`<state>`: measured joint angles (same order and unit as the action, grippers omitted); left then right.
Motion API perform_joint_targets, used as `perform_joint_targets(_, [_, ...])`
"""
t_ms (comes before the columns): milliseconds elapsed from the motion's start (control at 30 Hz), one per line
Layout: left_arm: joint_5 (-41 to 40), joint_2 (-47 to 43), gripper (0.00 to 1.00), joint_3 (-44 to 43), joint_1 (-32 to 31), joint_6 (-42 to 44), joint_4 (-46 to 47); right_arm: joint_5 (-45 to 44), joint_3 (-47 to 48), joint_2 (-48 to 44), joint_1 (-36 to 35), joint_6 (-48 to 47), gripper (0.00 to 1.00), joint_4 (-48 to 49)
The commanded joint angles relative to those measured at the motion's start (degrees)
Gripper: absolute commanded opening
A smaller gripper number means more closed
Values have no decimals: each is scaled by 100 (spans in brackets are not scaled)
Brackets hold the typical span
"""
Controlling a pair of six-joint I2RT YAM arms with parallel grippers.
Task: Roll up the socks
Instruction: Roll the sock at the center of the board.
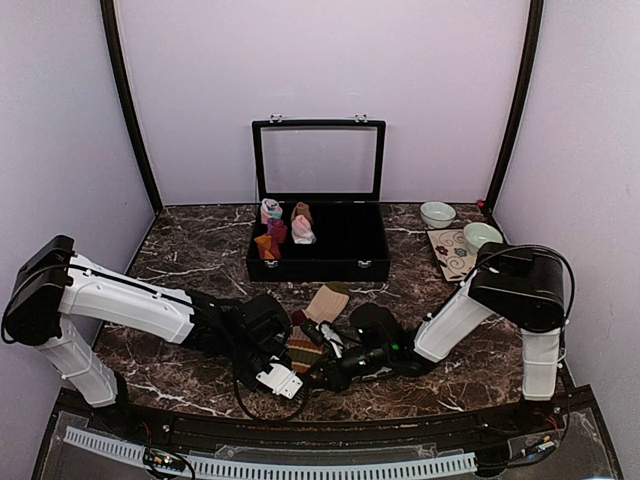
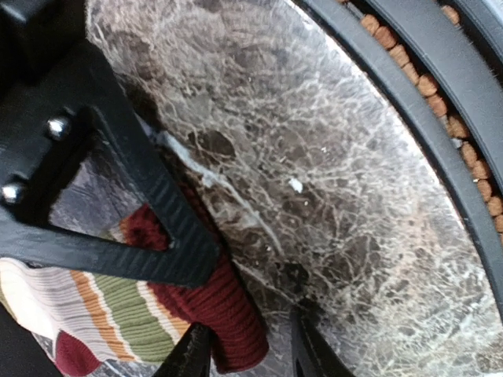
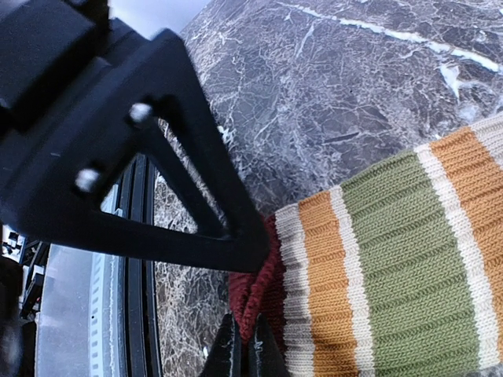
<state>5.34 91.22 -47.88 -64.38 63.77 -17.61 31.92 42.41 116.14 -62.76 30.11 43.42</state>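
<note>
The marble table point(image 1: 190, 250) carries an open black case point(image 1: 310, 270) at 12 o'clock, its glass lid upright. At the case's 6 o'clock, just in front of it, 1 striped sock point(image 1: 325, 303) lies flat, tan foot toward the case and maroon cuff toward the arm bases. Both arms meet at that cuff end.

The left gripper point(image 2: 251, 357) comes in from the sock's 8 o'clock. Its jaws stand apart around the cuff's rounded end, 1 fingertip point(image 2: 192, 355) against the maroon knit and bare marble showing beside the other, so nothing is clamped.

The right gripper point(image 3: 244, 353) reaches in from 4 o'clock, clenched on the cuff's maroon edge, with the orange, olive and cream stripes running away at its 11 o'clock.

At the case's 3 o'clock sit a patterned mat point(image 1: 450, 252) and 2 bowls point(image 1: 437, 213). Several small rolled bundles point(image 1: 285, 228) fill the case's left part.
</note>
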Motion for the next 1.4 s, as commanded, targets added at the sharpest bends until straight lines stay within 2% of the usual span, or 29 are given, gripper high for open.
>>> perform_joint_targets(0, [-102, 165, 37, -89, 31, -97, 43, -121, -376, 383, 152, 161, 0, -1199])
perform_joint_targets(167, [10, 113, 35, -21, 31, -67, -78, -130, -380, 389, 160, 187, 0, -1220])
perform_joint_targets(333, [-6, -7, 31, 169, 33, -75, 185, -72, -341, 451, 159, 230, 0, -1197])
perform_joint_targets(367, [-32, -25, 28, 222, 31, -59, 262, -61, -329, 453, 159, 234, 0, -1197])
perform_joint_targets(467, [-229, 0, 2, 331, 33, -87, 572, -71, -256, 420, 159, 220, 0, -1286])
perform_joint_targets(667, [-197, 2, 0, 357, 54, -251, 593, -299, -233, 172, 159, 62, 4, -1461])
perform_joint_targets(700, [-152, 5, 0, 363, 75, -282, 541, -367, -286, 97, 159, 39, 7, -1441])
perform_joint_targets(767, [-31, 6, 0, 337, 155, -360, 420, -536, -472, -106, 159, 20, 24, -1360])
perform_joint_targets(867, [221, 12, 0, 253, 301, -391, 173, -884, -826, -481, 150, 30, 40, -1197])
perform_joint_targets(900, [297, 24, 0, 223, 337, -380, 90, -1002, -945, -589, 150, 26, 76, -1173])
perform_joint_targets(933, [367, 29, 0, 192, 365, -364, 10, -1129, -1055, -735, 138, 22, 96, -1134])
perform_joint_targets(1067, [496, 85, 0, 113, 391, -270, -234, -1812, -1653, -1404, 77, 74, 99, -746])
perform_joint_targets(1133, [586, 179, 0, 23, 428, -309, -409, -2742, -1960, -2099, -79, 10, 99, -616])
perform_joint_targets(1233, [798, 340, 0, -242, 554, -429, -678, -4766, -2446, -3242, -719, -318, 99, -532])
perform_joint_targets(1300, [979, 460, 0, -415, 651, -475, -853, -5718, -2641, -3517, -815, 176, 99, -513])
perform_joint_targets(1367, [1132, 617, 0, -614, 729, -500, -1049, -5601, -2875, -3574, -765, 898, 99, -335])
